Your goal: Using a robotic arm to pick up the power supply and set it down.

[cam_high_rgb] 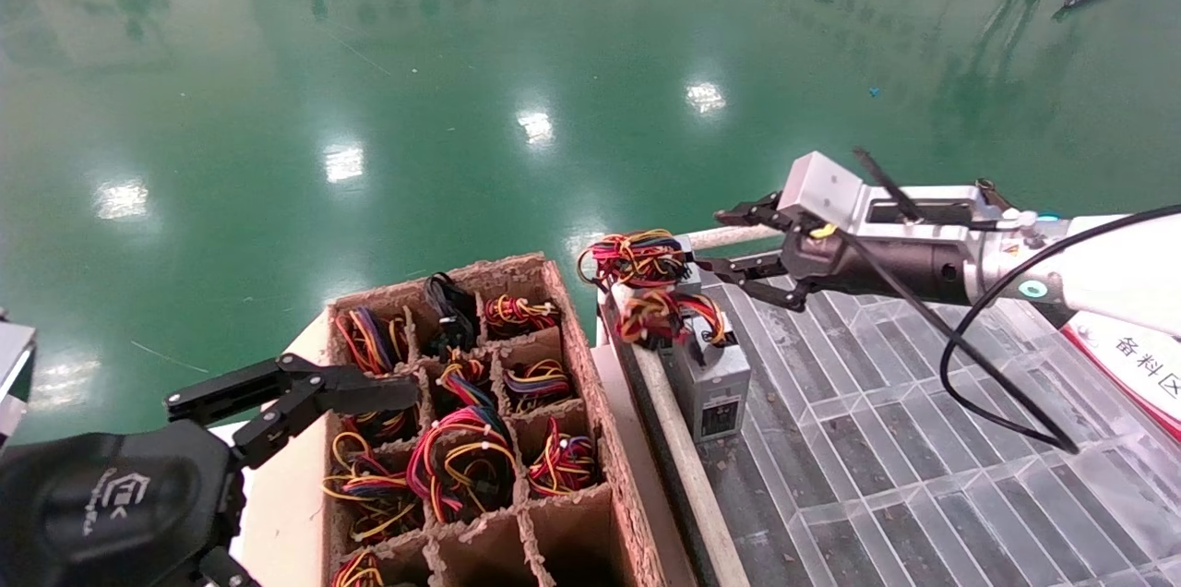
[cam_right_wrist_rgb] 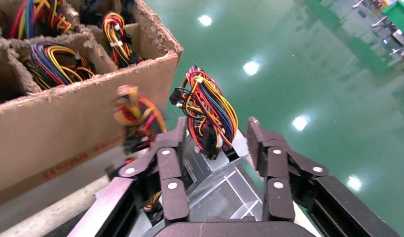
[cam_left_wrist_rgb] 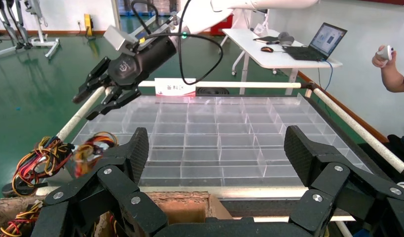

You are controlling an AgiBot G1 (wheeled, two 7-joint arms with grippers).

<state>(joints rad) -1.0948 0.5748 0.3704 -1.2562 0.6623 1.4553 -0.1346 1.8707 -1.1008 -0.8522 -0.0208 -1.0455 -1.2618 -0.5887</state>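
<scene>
Power supply [cam_high_rgb: 715, 375] stands upright on the clear tray [cam_high_rgb: 923, 458], long axis vertical, wires up, just beside the cardboard box [cam_high_rgb: 590, 365]; its label is unreadable. A second unit behind looks mostly hidden by wires. Right gripper [cam_high_rgb: 747, 245] near it, fingers spread, empty. Left gripper [cam_high_rgb: 304, 398] over the box, fingers spread.

The clear grid tray [cam_high_rgb: 923, 439] lies mostly bare from three to six o'clock, with open room above it. Two power supplies [cam_high_rgb: 710, 365] crowd its nine-o'clock edge, wire bundles [cam_high_rgb: 637, 259] sticking up beside the white rail [cam_high_rgb: 683, 467]. The right gripper [cam_high_rgb: 752, 245], fingers spread, hangs just above them. The cardboard crate [cam_high_rgb: 590, 365] blocks nine o'clock.
</scene>
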